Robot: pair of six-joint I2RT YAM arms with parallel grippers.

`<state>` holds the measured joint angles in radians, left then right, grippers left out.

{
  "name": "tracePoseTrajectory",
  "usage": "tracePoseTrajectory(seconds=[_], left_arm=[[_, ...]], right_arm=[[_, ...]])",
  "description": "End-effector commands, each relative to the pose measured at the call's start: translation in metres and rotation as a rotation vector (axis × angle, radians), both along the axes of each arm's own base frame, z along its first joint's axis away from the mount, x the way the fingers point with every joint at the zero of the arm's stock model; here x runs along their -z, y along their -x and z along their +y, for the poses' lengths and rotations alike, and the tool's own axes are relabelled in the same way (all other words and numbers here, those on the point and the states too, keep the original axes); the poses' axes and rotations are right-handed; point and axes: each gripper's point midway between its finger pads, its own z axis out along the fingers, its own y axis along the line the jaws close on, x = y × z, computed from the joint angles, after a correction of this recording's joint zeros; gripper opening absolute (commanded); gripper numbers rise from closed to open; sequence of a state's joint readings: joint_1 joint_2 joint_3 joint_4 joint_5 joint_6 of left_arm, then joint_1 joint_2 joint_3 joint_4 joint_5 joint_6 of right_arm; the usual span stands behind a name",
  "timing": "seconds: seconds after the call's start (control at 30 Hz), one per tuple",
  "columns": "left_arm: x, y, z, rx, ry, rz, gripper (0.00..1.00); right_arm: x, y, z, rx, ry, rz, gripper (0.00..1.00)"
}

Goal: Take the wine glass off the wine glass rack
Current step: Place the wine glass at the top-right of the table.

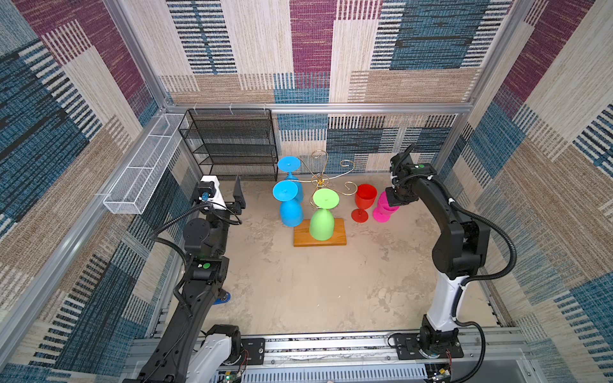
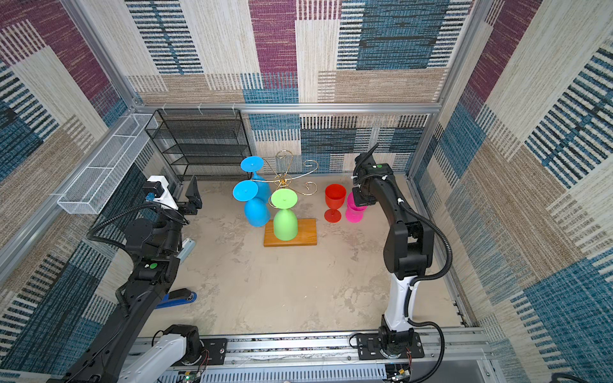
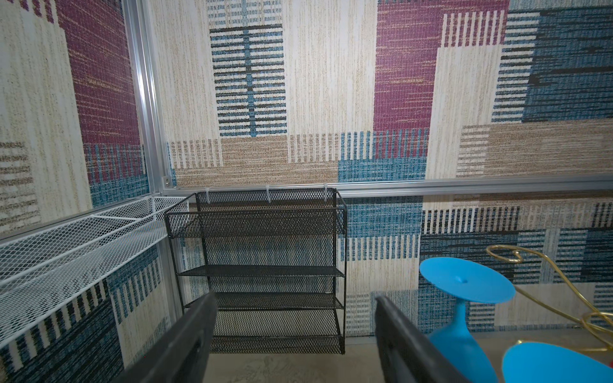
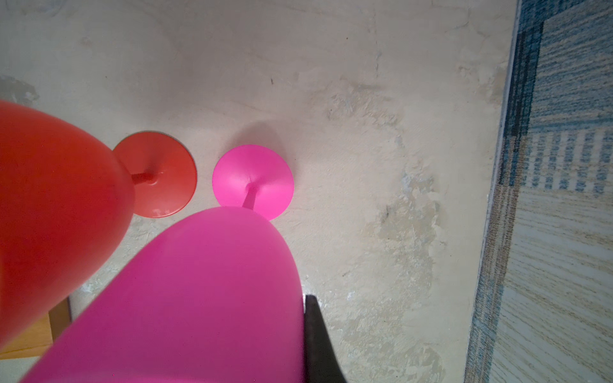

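The wine glass rack (image 1: 319, 180) (image 2: 282, 180), gold wire on a wooden base (image 1: 335, 238), stands mid-table. A green wine glass (image 1: 321, 225) and two blue wine glasses (image 1: 291, 212) (image 1: 288, 164) hang upside down from it. To its right a red glass (image 1: 365, 197) and a pink wine glass (image 1: 381, 212) (image 4: 199, 298) stand upright on the table. My right gripper (image 1: 390, 201) is shut on the pink glass's rim; one finger (image 4: 316, 338) shows outside the bowl. My left gripper (image 1: 239, 198) (image 3: 295, 298) is open and empty, left of the rack, apart from the blue glasses (image 3: 464, 285).
A black mesh shelf unit (image 1: 232, 142) (image 3: 265, 272) stands against the back wall. A white wire basket (image 1: 142, 172) (image 3: 66, 245) runs along the left wall. A blue object (image 2: 179, 296) lies on the table under my left arm. The right wall (image 4: 547, 199) is close to the pink glass.
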<state>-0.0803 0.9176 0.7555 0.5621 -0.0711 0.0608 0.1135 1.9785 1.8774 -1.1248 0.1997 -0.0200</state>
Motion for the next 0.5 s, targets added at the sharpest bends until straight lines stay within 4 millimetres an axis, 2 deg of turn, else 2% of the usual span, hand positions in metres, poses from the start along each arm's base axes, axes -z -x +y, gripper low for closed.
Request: tracePoseTrajectory(seconds=[0.0, 0.1, 0.17, 0.33, 0.47], left_arm=[[-0.001, 0.000, -0.001, 0.018, 0.014, -0.005, 0.78], [-0.001, -0.001, -0.001, 0.020, 0.019, -0.003, 0.78], [-0.001, -0.001, 0.000, 0.021, 0.018, -0.003, 0.78], [0.000, -0.001, 0.000, 0.021, 0.021, 0.000, 0.78], [0.001, -0.002, 0.000, 0.023, 0.028, 0.003, 0.78]], right_arm=[[0.003, 0.001, 0.004, -0.011, -0.021, 0.008, 0.01], [0.004, 0.001, 0.003, -0.008, -0.015, 0.008, 0.05], [0.003, 0.000, 0.004, -0.008, -0.019, 0.006, 0.13], [-0.001, -0.002, 0.003, 0.000, -0.018, -0.006, 0.24], [-0.013, -0.005, 0.001, 0.012, -0.010, -0.043, 0.34]])
